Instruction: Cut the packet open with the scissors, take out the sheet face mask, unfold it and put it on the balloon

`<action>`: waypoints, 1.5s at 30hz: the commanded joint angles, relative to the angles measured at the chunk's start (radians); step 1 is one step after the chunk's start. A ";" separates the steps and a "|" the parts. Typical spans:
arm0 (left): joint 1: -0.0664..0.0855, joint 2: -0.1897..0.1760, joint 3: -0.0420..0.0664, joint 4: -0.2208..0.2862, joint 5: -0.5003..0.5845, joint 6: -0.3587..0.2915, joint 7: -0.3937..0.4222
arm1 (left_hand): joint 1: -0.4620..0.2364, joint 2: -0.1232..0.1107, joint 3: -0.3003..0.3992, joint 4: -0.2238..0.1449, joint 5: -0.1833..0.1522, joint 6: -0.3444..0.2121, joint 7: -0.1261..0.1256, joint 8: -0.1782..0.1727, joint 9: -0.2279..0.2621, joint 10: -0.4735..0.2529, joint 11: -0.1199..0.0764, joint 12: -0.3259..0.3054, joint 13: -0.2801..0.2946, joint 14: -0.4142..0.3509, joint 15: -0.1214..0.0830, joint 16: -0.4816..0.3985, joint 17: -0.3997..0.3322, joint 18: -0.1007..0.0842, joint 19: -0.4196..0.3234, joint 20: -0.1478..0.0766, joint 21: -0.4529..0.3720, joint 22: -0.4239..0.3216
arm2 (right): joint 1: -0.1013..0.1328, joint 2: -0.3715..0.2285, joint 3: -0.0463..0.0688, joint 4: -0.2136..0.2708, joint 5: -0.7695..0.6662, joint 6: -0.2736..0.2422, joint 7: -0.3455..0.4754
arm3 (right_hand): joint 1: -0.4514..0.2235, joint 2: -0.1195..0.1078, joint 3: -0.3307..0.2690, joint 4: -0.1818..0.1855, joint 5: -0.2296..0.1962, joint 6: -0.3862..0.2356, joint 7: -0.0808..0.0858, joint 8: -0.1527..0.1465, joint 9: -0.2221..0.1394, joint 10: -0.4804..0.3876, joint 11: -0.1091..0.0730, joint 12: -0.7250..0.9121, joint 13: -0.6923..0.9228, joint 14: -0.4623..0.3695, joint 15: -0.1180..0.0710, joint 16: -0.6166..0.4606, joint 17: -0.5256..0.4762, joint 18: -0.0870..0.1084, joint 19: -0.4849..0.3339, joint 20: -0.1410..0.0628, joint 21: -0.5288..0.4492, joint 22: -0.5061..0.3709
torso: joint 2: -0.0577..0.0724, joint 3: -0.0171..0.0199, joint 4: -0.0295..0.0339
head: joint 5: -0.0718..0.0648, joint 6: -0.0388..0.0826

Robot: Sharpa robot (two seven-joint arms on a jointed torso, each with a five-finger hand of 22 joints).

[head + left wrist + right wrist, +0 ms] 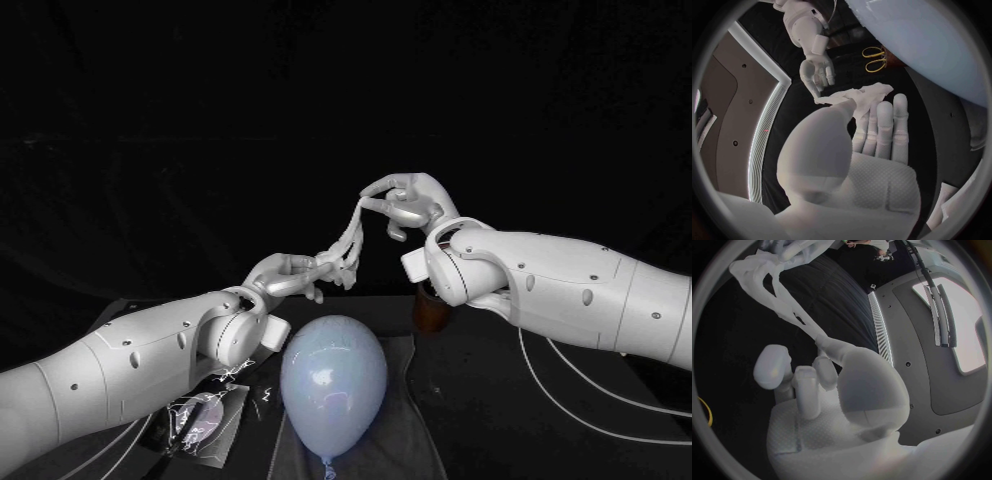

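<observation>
Head view: my left hand (289, 275) and right hand (408, 205) each pinch one end of the mask (346, 235), stretched between them above the black worktop (476, 400). The balloon (335, 385) lies at the front edge, with the packet (202, 420) just beside it toward the front left corner.

Left wrist view: the scissors (873, 59) stand in the brown cup near the balloon.

Right wrist view: the mask runs twisted from my fingertips.

Head camera high, looking down at pale blue oval balloon (335, 385) and black table (483, 425), left wrist fisheye close behind silver left hand (873, 155), right wrist fisheye close behind silver right hand (836, 405), all 3 views sharing crumpled white sheet mask (348, 238) between them
</observation>
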 commanded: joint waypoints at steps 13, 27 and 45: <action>0.000 0.002 0.002 -0.051 -0.272 -0.118 -0.040 | 0.068 -0.032 -0.079 -0.039 -0.002 -0.104 -0.006 -0.064 -0.037 -0.076 0.018 0.017 0.006 -0.013 0.022 -0.039 -0.026 0.013 0.016 0.019 -0.063 -0.047 | -0.001 -0.001 0.001 0.012 0.019 -0.017 0.007 | -0.008 0.003 0.002 0.004 0.005 0.005 0.000 0.004 0.002 0.004 -0.001 0.006 0.001 0.080 0.000 0.003 0.166 0.013 0.000 0.001 -0.005 0.133 | 0.000 -0.0004 0.0004 | -0.004 -0.008; -0.009 -0.010 0.005 0.002 -0.396 -0.155 0.106 | 0.154 0.009 -0.067 -0.087 -0.002 -0.038 0.021 0.031 -0.010 -0.084 0.020 0.056 0.013 -0.020 0.022 -0.063 -0.041 0.013 0.020 0.019 -0.080 -0.054 | -0.003 -0.005 0.000 0.014 0.015 -0.025 -0.014 | -0.008 0.004 0.002 0.004 0.005 0.005 0.000 0.004 0.002 0.004 -0.001 0.007 0.001 0.080 0.000 0.004 0.167 0.013 0.000 0.001 -0.004 0.133 | 0.002 -0.0003 -0.0005 | -0.004 -0.009; -0.018 -0.040 0.016 0.093 -0.404 -0.193 0.213 | 0.137 -0.006 -0.067 -0.075 -0.002 -0.004 0.012 0.063 -0.010 -0.039 0.007 0.072 0.011 -0.001 0.012 -0.047 -0.035 0.013 0.030 0.011 -0.072 -0.042 | -0.025 -0.009 -0.004 0.022 0.015 -0.021 -0.025 | -0.008 0.004 0.003 0.003 0.005 0.005 0.000 0.004 0.002 0.005 -0.001 0.007 0.002 0.080 0.000 0.004 0.168 0.013 0.000 0.001 -0.005 0.133 | 0.000 -0.0005 -0.0001 | -0.007 -0.019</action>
